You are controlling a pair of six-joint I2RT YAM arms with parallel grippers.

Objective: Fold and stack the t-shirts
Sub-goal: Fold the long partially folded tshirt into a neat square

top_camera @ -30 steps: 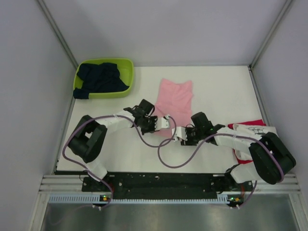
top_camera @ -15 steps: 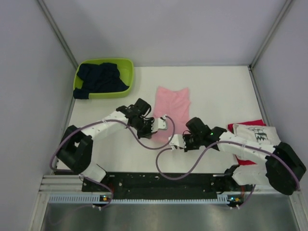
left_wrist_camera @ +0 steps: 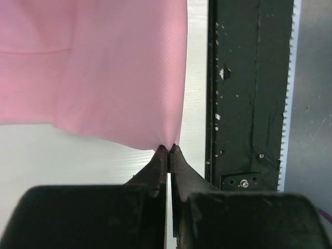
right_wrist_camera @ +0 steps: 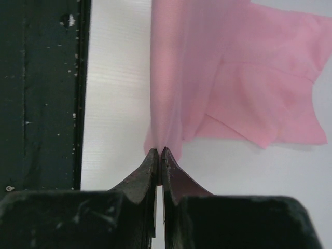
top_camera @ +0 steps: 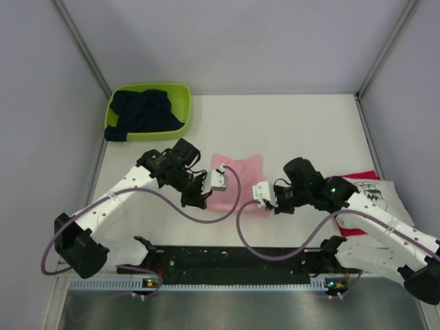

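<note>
**Left arm.** It is being stretched from its base at the near left, forward and inward across the table [top_camera: 309, 127], with the wrist turned toward the centre.

**Left gripper [left_wrist_camera: 169, 149].** Its jaws are being pressed together on the near left corner of the pink t-shirt [top_camera: 237, 172]. The cloth is being pinched at the very tips.

**Right arm.** It is being bent inward from the near right, with the wrist pointing left.

**Right gripper [right_wrist_camera: 158, 151].** Its jaws are being clamped on a bunched fold at the same shirt's near right corner.

**Pink t-shirt.** It is being held mid-table, with its near edge being carried between the two grippers.

**Edges and room.**
- The black rail [left_wrist_camera: 249, 93] along the table's near edge is being approached closely by both grippers.
- Bare white surface is being left open beyond the shirt, toward the far edge.
- The far left corner is being taken up by the lime-green basket [top_camera: 183, 92], in which the navy t-shirt [top_camera: 141, 113] is being kept, partly draped over the rim.
- The right edge is being taken up by the white t-shirt [top_camera: 375, 194], which is lying on the red t-shirt [top_camera: 347, 180] beside the right forearm.
</note>
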